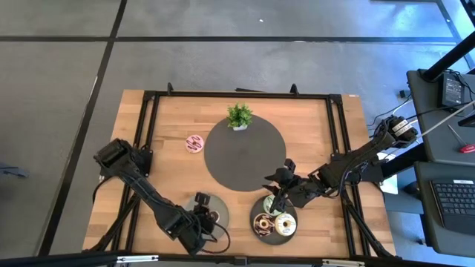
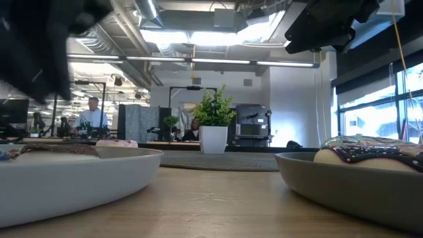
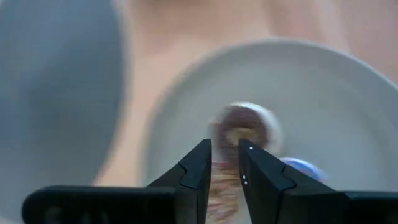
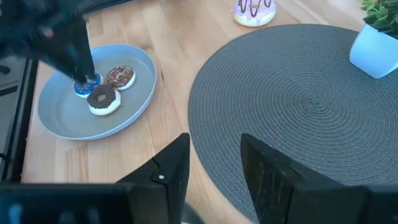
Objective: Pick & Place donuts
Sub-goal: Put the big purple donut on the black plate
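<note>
My left gripper [image 3: 225,163] hangs low over the left grey plate [image 1: 220,205], which holds three donuts: a brown sprinkled one [image 4: 121,76], a chocolate one [image 4: 102,98] and a blue one [image 4: 83,89] right under its tips. Its fingers are nearly together but hold nothing. My right gripper [image 4: 214,155] is open and holds nothing, hovering over the far rim of the right grey plate [image 1: 260,236]. That plate carries a chocolate donut [image 1: 262,222], a cream one [image 1: 285,222] and a pale green one [image 1: 271,205]. A pink donut [image 1: 194,143] lies flat on the bare wood. My left gripper slants down above the donuts on the left plate. Nothing fills the narrow gap between its two fingers.
A large round dark mat [image 1: 245,154] covers the table's middle, with a small potted plant [image 1: 239,116] at its far edge. Black frame rails run along the table's left and right sides. Bare wood lies left of the mat around the pink donut. People show in the room beyond.
</note>
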`<state>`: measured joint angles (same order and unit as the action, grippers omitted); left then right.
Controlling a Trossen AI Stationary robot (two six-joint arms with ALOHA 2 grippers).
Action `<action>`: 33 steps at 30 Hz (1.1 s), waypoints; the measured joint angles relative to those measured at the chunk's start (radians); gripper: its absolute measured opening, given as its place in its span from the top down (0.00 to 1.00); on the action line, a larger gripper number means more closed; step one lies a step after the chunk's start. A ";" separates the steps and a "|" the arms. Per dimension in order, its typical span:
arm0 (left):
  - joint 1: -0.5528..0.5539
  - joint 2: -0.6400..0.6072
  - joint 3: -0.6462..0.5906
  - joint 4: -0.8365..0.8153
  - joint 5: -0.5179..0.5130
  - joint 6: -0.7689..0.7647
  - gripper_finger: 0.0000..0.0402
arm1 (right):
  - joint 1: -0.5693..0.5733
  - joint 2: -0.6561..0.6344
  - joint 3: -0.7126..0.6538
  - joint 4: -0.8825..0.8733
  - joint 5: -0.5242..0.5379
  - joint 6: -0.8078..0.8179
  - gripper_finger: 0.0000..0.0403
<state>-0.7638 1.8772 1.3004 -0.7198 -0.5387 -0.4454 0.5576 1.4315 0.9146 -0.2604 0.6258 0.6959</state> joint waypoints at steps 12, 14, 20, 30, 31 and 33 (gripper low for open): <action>0.090 -0.348 -0.203 -0.024 -0.199 -0.203 0.75 | 0.000 0.000 0.000 0.000 0.001 -0.027 0.64; 0.137 -0.421 -0.274 0.001 -0.184 -0.214 0.74 | 0.000 0.000 0.000 0.000 0.001 -0.040 0.64; 0.330 -0.634 -0.494 0.012 -0.156 -0.302 0.70 | -0.001 0.000 0.000 0.000 0.006 -0.052 0.64; 0.608 -0.752 -0.692 0.013 -0.132 -0.385 0.67 | -0.020 0.000 0.000 -0.008 0.011 -0.089 0.64; 0.630 -0.749 -0.694 0.014 -0.108 -0.383 0.67 | -0.027 0.000 0.000 -0.008 0.011 -0.102 0.64; 0.673 -0.738 -0.695 0.031 -0.042 -0.332 0.68 | -0.038 0.000 0.000 -0.007 0.011 -0.124 0.64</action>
<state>-0.0910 1.1390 0.6056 -0.6890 -0.5806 -0.7775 0.5199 1.4315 0.9142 -0.2678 0.6369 0.5723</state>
